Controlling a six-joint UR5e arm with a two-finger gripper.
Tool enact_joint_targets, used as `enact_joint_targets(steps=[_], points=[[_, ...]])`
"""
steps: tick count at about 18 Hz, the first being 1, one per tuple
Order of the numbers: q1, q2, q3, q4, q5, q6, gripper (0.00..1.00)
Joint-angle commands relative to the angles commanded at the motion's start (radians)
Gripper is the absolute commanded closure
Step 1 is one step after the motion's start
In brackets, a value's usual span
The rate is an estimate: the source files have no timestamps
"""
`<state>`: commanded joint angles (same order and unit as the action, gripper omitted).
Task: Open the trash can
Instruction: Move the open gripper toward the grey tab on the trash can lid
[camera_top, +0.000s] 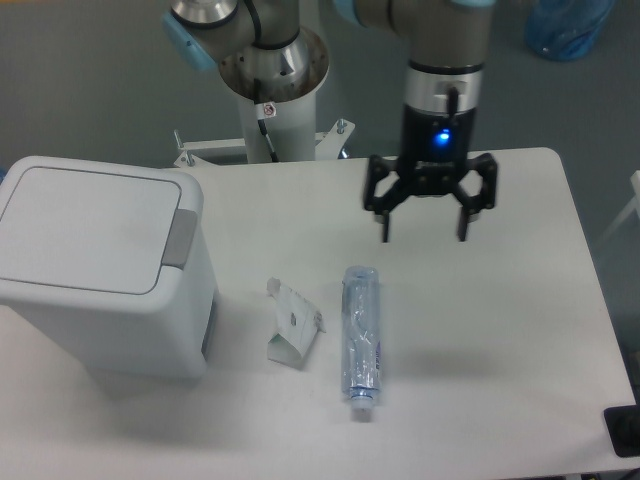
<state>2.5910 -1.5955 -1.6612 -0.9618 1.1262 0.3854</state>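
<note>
End effector open, above bottle; carton nr trash can.

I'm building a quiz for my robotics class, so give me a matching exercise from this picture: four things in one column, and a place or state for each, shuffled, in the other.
Column one:
1. trash can
2. water bottle
3. folded paper carton
4. gripper

Column two:
A. lying on its side, cap toward the near table edge
B. open and empty, above the table
C. at the left, lid shut
D. between the bin and the bottle

Pairs: 1-C, 2-A, 3-D, 4-B
</note>
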Motion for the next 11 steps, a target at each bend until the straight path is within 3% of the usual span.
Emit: enact_joint_targets(steps=[4,11], points=[[-0.040,0.054,-0.023,0.000,-0.055,-0.075,0.00],[-0.124,0.057,-0.031,0.014,-0.043,-0.161,0.00]])
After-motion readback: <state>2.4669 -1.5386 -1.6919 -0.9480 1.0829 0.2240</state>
